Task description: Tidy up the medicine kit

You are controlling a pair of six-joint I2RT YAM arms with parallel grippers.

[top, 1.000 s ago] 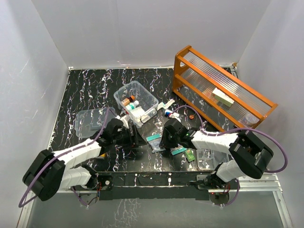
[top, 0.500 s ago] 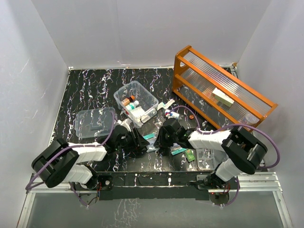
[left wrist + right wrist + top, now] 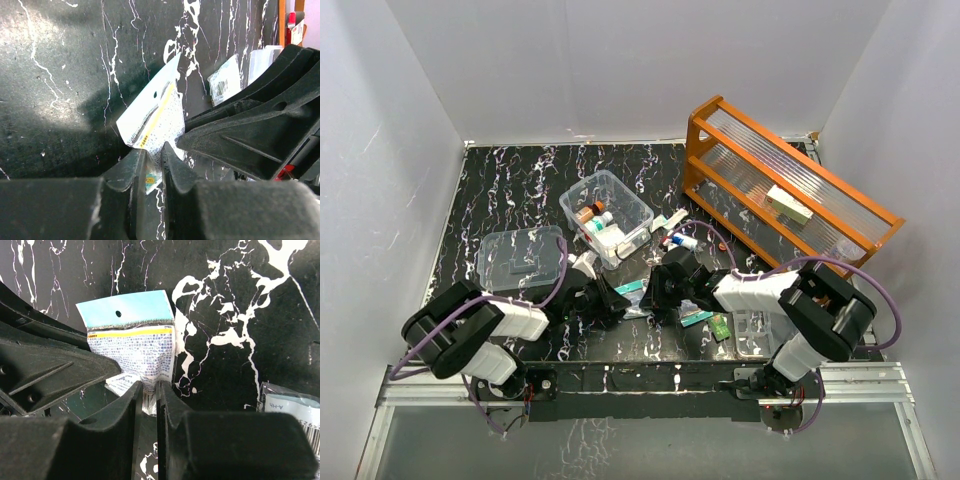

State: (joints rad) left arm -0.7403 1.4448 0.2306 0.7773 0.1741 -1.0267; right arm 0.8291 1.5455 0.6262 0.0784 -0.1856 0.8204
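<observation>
The sachet (image 3: 155,120) loses its lower end between the jaws of the left gripper (image 3: 150,155). In the right wrist view its lower end likewise disappears between the jaws of the right gripper (image 3: 148,390). Its fine print is too small to read in either wrist view (only a yellow band stands out). From above, the two wrists cover it only partly. A second packet (image 3: 292,412) is cut off by the right wrist picture's lower right edge. What lies inside the medicine kit (image 3: 632,205) is too small to name.
</observation>
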